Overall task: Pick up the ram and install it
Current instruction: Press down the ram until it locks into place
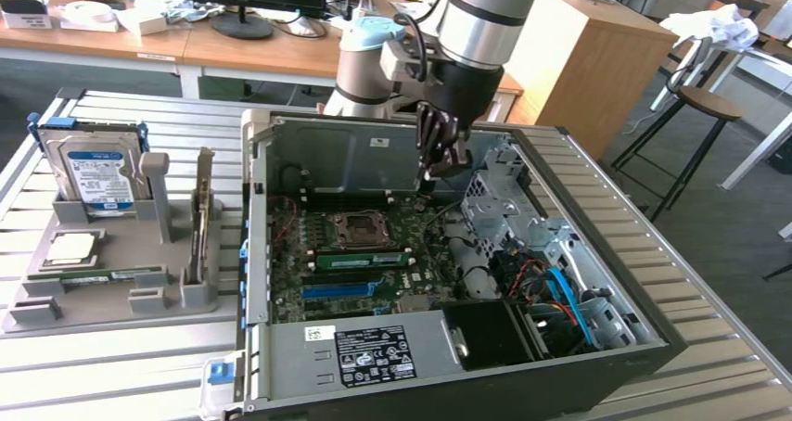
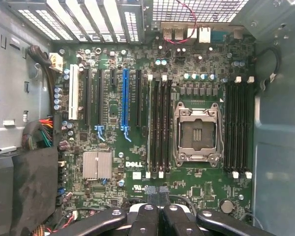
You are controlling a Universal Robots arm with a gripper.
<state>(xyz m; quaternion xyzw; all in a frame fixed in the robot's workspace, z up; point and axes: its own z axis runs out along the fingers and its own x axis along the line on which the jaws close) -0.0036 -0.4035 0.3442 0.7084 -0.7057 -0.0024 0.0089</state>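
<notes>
A slatted metal desk [image 1: 124, 365] carries an open computer case [image 1: 371, 152], which takes up its middle and the side toward the exterior view's right. The arm [image 1: 477, 22] reaches down over the case's far wall. By the desk's edge on the exterior view's left sits a grey holder [image 1: 118, 245] with a hard drive [image 1: 99, 175] and a card [image 1: 200, 217] standing in it and a green stick [image 1: 99, 274] lying in its near groove. On the motherboard [image 2: 113, 196] the ram [image 1: 359, 257] stands seated in a slot just beside the socket [image 2: 196, 132]. The tool [image 1: 436, 172] hangs above the board, clear of the ram, fingers pressed together and pinching nothing
</notes>
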